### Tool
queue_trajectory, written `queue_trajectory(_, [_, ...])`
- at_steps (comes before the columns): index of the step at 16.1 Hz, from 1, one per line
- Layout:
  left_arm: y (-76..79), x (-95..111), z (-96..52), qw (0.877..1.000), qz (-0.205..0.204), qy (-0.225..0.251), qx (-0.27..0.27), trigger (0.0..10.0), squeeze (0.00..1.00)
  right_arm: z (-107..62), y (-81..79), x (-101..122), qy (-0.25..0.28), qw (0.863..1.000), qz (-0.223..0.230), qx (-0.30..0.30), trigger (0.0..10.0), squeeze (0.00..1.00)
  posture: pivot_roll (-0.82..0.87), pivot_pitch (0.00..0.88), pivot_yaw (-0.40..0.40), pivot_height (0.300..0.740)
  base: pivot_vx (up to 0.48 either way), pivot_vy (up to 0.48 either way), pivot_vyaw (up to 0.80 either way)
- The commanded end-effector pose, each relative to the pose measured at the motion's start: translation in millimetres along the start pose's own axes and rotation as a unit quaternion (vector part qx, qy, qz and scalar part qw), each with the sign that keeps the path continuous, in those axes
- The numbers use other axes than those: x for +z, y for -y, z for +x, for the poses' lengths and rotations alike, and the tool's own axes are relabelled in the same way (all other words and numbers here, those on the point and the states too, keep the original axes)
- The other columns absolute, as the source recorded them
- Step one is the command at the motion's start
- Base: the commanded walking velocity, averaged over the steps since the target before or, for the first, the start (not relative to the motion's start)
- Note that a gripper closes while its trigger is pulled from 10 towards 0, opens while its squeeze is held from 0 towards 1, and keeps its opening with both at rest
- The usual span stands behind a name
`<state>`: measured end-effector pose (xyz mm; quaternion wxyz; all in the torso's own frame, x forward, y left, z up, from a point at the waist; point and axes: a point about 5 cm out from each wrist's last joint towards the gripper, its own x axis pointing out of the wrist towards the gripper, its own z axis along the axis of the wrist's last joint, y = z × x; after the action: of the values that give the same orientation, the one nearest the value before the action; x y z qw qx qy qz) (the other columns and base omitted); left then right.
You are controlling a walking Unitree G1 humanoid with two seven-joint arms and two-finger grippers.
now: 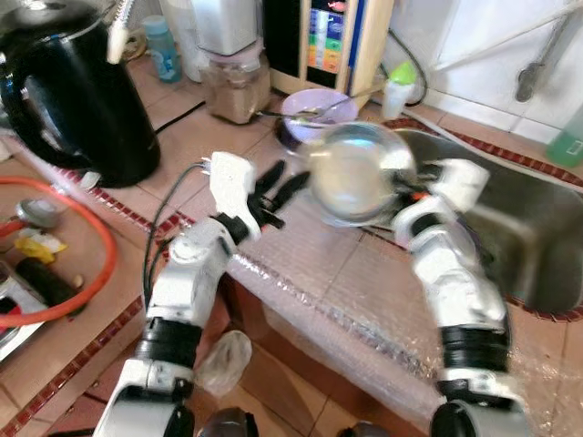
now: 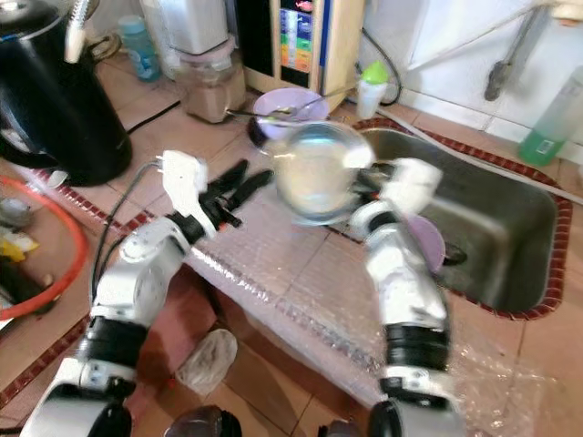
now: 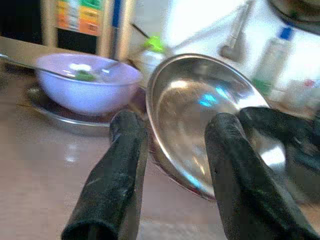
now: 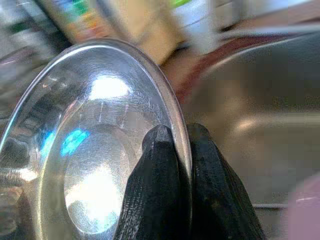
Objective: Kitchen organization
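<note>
Steel bowl [image 1: 353, 173], held tilted on edge above the counter [image 1: 301, 264], at the left rim of the sink [image 1: 537, 246].

Rim pinched between the closed fingers [image 4: 162, 190] of the right gripper [image 4: 181, 150]; hollow turned toward the left gripper [image 3: 172, 175]. Left fingers [image 3: 120, 170] spread apart, empty, just beside the bowl and not touching it, pointing into the open face. Right arm the holder, left the nearer free one. Purple bowl [image 1: 319, 107] with spoon behind, on a plate; black kettle [image 1: 82, 100] well apart at far left. Probably a hand-over or a set-down near the sink.
</note>
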<state>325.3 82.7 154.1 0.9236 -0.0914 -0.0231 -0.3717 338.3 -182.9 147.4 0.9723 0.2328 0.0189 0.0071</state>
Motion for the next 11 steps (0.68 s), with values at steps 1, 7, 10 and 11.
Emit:
queue_trajectory(1, [4.0,-1.2,-2.2,1.0,0.014,-0.018,-0.02,10.0,1.0,2.6,4.8,7.4,0.016,1.0,-0.009,-0.021,0.0,0.0,-0.07,0.0,0.046,0.74,0.0,0.0,0.0])
queue_trajectory(7, [26.4,-26.7,-24.9,0.984,0.058,-0.122,-0.115,10.0,1.0,13.1,47.6,11.8,0.021,0.975,-0.114,-0.191,0.0,0.0,-0.03,0.068,0.061,0.74,0.0,0.0,0.0])
queue_trajectory(10, [33.0,-28.0,-30.6,0.977,0.068,-0.143,-0.14,10.0,1.0,18.1,61.1,1.9,-0.013,0.957,-0.128,-0.262,7.4,0.0,-0.01,0.109,0.073,0.74,0.0,0.0,0.0])
queue_trajectory(11, [35.9,-29.7,-32.7,0.974,0.074,-0.153,-0.152,10.0,1.0,20.5,58.2,-2.8,-0.017,0.958,-0.112,-0.264,10.0,0.0,-0.01,0.113,0.075,0.74,0.0,0.0,0.0])
